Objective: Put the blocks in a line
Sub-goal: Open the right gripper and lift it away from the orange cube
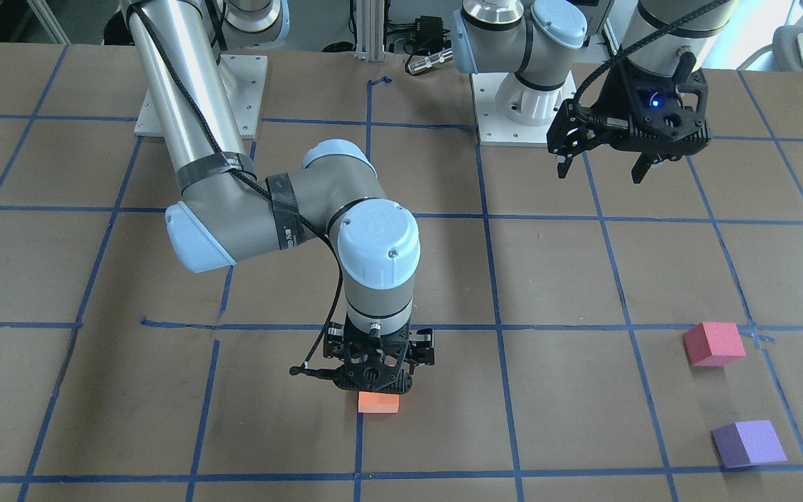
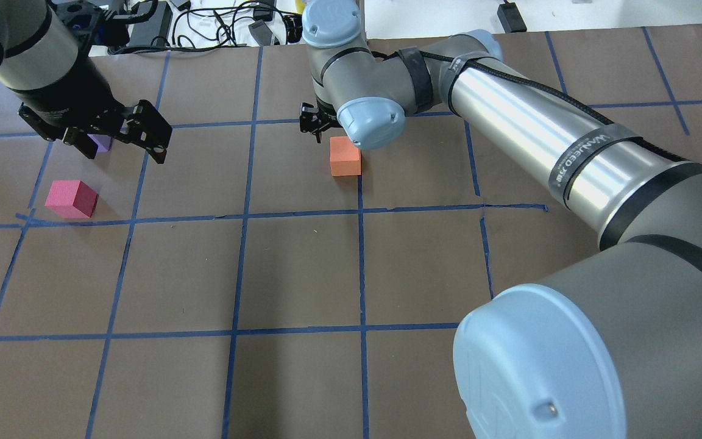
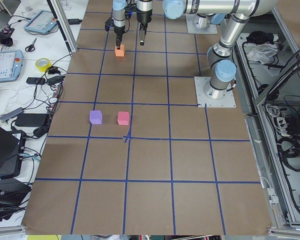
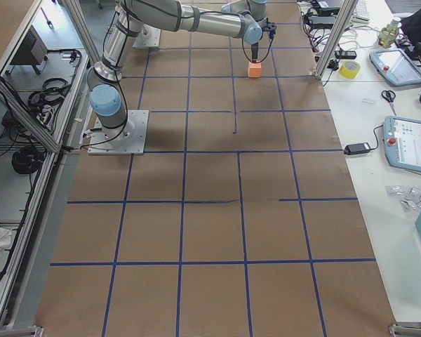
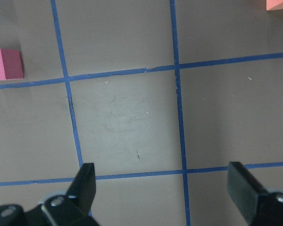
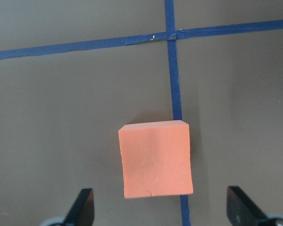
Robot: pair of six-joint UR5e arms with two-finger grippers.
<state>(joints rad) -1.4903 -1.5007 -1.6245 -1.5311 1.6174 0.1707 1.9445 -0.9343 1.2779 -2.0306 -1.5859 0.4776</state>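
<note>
The orange block (image 1: 378, 402) lies on the brown table on a blue tape line. My right gripper (image 1: 377, 373) points straight down just over it, open. In the right wrist view the orange block (image 6: 155, 159) sits between the two spread fingers (image 6: 82, 209), untouched. The pinkish-red block (image 1: 714, 343) and the purple block (image 1: 748, 443) lie apart from it, near each other, on my left side. My left gripper (image 1: 600, 164) hangs open and empty above the table. In the overhead view it partly hides the purple block (image 2: 102, 142); the pinkish-red block (image 2: 72, 198) lies near it.
Blue tape lines (image 2: 360, 256) divide the table into squares. The two arm base plates (image 1: 523, 111) are bolted at the robot's edge. Cables and power supplies (image 2: 217, 24) lie beyond the far edge. Side benches hold tablets (image 3: 5, 65) and a tape roll (image 4: 349, 69).
</note>
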